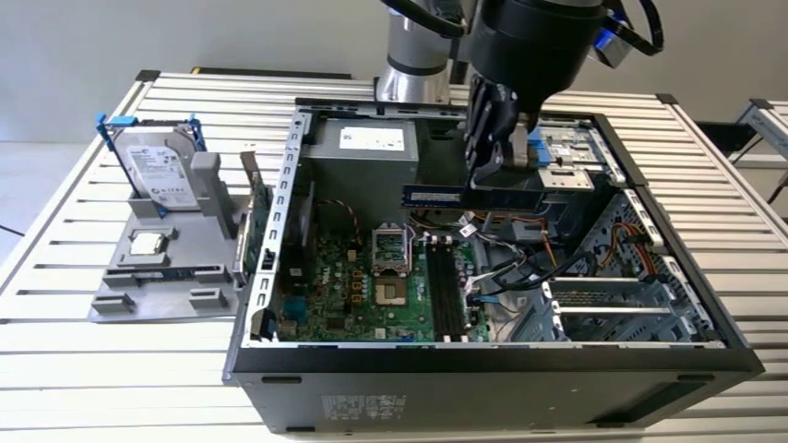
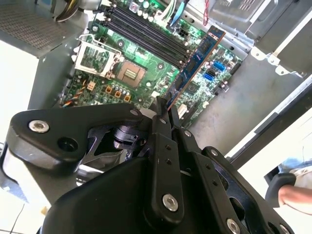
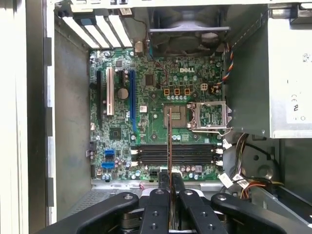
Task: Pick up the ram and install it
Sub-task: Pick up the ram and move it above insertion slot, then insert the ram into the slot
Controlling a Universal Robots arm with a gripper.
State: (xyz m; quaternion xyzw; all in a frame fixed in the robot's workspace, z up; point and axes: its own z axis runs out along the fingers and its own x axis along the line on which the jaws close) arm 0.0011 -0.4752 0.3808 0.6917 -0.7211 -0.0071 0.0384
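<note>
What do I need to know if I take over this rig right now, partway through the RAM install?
Gripper: shut on the ram.
Ram: held in the air inside the open top of the computer case, above the motherboard; it touches no slot.
Done: the ram is picked up and brought over the case.
Left: the ram is not seated. The memory slots beside the processor socket look empty.

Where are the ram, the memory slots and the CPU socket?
ram (image 1: 434, 195), exterior view, its exposed blue end.
memory slots (image 3: 195, 153), first wrist view, black slot bodies.
CPU socket (image 3: 179, 114), first wrist view, its bare contact field.
</note>
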